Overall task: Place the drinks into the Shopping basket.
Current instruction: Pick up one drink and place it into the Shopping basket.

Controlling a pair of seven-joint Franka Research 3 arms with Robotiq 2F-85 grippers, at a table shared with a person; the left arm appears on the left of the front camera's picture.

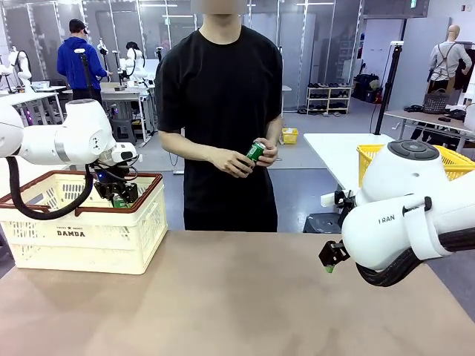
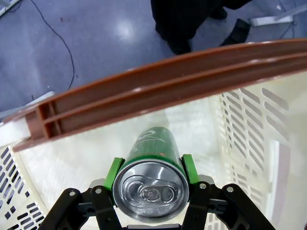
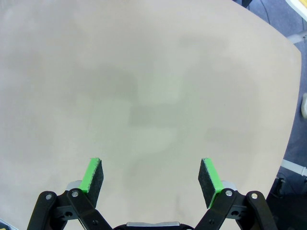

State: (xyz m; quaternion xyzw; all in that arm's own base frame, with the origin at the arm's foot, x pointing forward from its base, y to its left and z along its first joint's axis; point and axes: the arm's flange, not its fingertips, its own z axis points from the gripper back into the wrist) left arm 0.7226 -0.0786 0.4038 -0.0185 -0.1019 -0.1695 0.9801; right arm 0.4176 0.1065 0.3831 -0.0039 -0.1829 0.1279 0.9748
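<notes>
A green can (image 2: 152, 179) sits between the green pads of my left gripper (image 2: 151, 173), which is shut on it, silver lid toward the camera. From the front, my left gripper (image 1: 117, 194) hangs inside the cream Shopping basket (image 1: 89, 241) with brown rim, at the table's left; the green can (image 1: 119, 201) shows just below the fingers. The person at the far side holds another green can (image 1: 254, 152) in both hands. My right gripper (image 3: 151, 179) is open over bare table, nothing between its pads; the front view has it (image 1: 332, 257) low at the right.
The basket's brown rim (image 2: 158, 91) crosses the left wrist view above the can, lattice walls (image 2: 249, 139) on both sides. A yellow mesh basket (image 1: 454, 159) stands on a white table behind my right arm. The tan table (image 1: 237, 297) stretches between the arms.
</notes>
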